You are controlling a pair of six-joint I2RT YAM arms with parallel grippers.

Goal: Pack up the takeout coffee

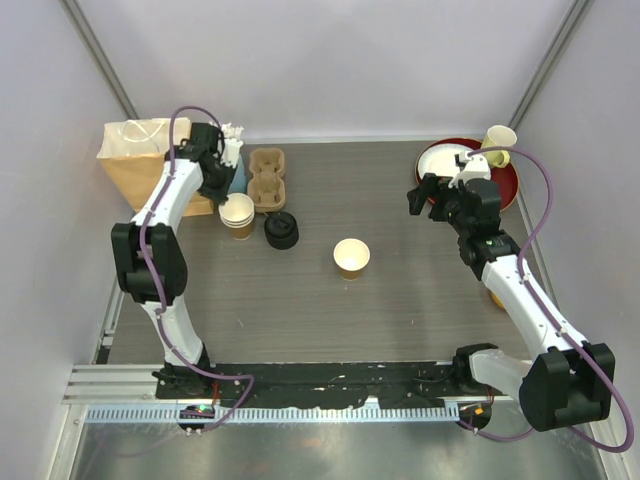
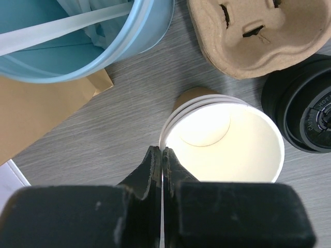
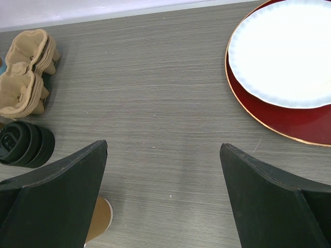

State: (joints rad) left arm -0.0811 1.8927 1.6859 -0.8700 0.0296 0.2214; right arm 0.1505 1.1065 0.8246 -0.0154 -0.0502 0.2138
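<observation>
L tool (image 2: pixel 163 155) clamps rim of top cup (image 2: pixel 227 139) in nested stack (image 2: pixel 192 95), prob. to peel it off. Second cup (image 1: pixel 351 257) stands lidless at mid surface (image 1: pixel 300 310); R tool (image 3: pixel 163 147) wide, empty.
</observation>
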